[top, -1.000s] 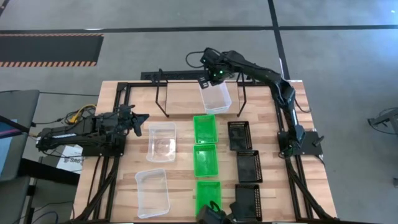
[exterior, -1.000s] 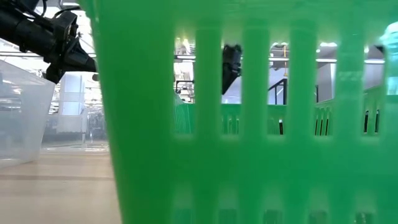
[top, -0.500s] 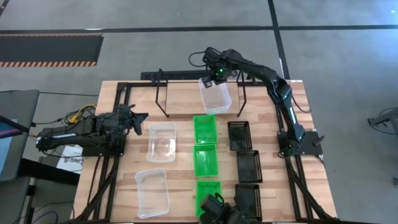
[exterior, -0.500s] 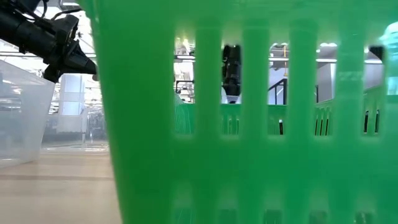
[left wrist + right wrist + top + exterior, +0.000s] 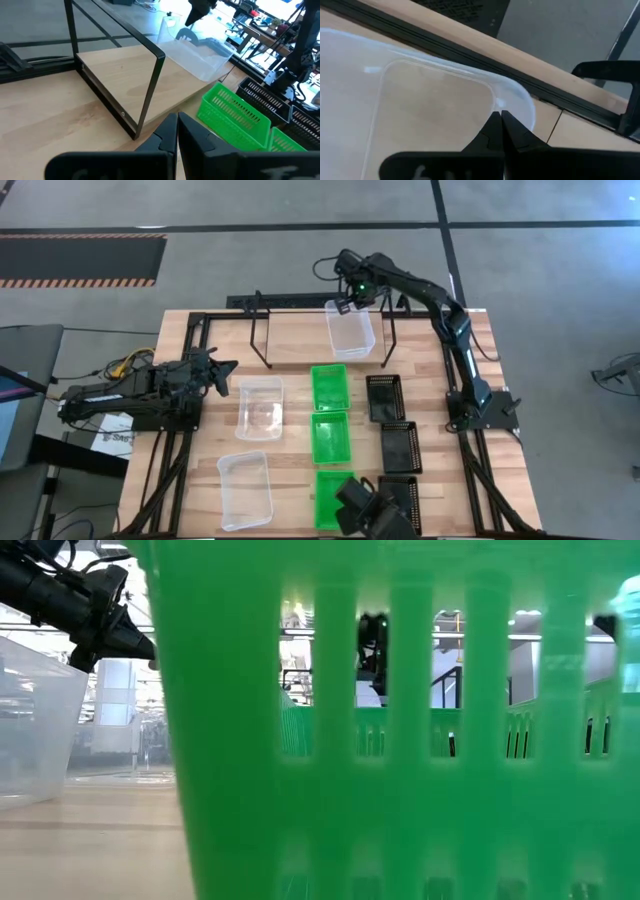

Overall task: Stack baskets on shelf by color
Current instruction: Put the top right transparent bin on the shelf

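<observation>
Pushing at the far rim of a clear basket (image 5: 350, 335), your right gripper (image 5: 350, 298) had its fingers closed together on nothing, and in the right wrist view the fingertips (image 5: 501, 131) met right at the rounded corner of the rim. The basket stood at the right end of the shelf (image 5: 262, 332), the wooden board with black metal frames at the far edge of the table (image 5: 290, 375), with its front edge just short of the green baskets (image 5: 331, 425) lined up down the middle. Black mesh baskets (image 5: 397, 445) lay in a row to their right; two more clear baskets (image 5: 259, 407) sat to the left.

You should have judged this basket light, thin-walled and slick, likely to flex or swing from a one-edge pinch, so a grip at the middle of a short rim would have served better than a corner.

Your left gripper (image 5: 225, 370) waited at the table's left side, fingers closed on nothing.
</observation>
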Available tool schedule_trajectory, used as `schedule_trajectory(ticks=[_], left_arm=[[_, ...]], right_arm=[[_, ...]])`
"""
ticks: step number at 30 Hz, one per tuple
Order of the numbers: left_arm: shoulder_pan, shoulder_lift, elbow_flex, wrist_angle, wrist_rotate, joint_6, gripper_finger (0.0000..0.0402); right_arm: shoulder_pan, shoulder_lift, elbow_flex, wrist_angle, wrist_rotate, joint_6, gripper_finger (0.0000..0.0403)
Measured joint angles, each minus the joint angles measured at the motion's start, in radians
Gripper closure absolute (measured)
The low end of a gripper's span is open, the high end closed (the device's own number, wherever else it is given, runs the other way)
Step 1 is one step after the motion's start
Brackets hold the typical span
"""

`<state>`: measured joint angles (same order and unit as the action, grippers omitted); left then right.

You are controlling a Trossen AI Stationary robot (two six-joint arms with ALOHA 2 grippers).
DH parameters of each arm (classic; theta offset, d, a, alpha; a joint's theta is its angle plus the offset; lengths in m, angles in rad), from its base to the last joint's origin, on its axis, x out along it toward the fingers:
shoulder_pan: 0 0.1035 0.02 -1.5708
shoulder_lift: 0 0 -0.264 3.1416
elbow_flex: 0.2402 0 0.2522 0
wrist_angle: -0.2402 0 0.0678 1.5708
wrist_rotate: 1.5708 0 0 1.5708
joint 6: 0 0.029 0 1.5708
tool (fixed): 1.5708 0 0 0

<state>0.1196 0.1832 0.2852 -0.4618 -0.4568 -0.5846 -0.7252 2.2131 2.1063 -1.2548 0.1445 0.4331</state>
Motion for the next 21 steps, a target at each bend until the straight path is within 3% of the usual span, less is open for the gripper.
schedule_trajectory(ticks=[12, 17, 21], left_arm=[[0.000, 0.000, 0.000, 0.000, 0.000, -0.003, 0.0401], [0.000, 0.000, 0.000, 0.000, 0.000, -0.003, 0.0401], [0.000, 0.000, 0.000, 0.000, 0.007, -0.003, 0.0402]], right_arm=[[-0.004, -0.006, 0.013, -0.056, 0.042, -0.005, 0.0403], [0.022, -0.014, 0.128, -0.102, 0.044, -0.012, 0.0403], [0.102, -0.039, 0.253, -0.253, 0.037, -0.008, 0.0403]])
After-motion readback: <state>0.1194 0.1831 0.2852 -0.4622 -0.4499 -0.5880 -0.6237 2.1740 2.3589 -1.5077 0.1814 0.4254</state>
